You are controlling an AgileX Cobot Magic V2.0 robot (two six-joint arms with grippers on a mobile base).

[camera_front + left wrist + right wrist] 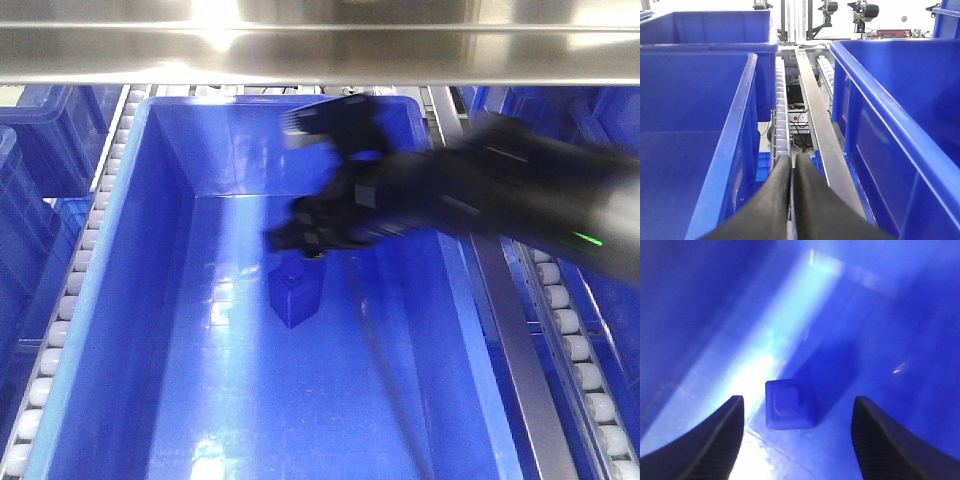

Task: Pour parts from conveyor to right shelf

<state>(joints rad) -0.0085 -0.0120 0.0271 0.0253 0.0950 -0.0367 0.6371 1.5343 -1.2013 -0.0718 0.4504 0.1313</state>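
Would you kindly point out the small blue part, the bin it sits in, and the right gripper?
small blue part (788, 410), right wrist view, on its top face.
blue bin (105, 300), front view, on its left wall.
right gripper (797, 432), right wrist view, midway between its open fingertips.

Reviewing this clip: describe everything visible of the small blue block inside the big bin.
The small blue block is a boxy, plastic-looking piece, the same blue as the bin. A raised rectangular boss shows on its upper face. It rests on the bin floor near the middle, apart from the walls. The right gripper hangs open above it, not touching.
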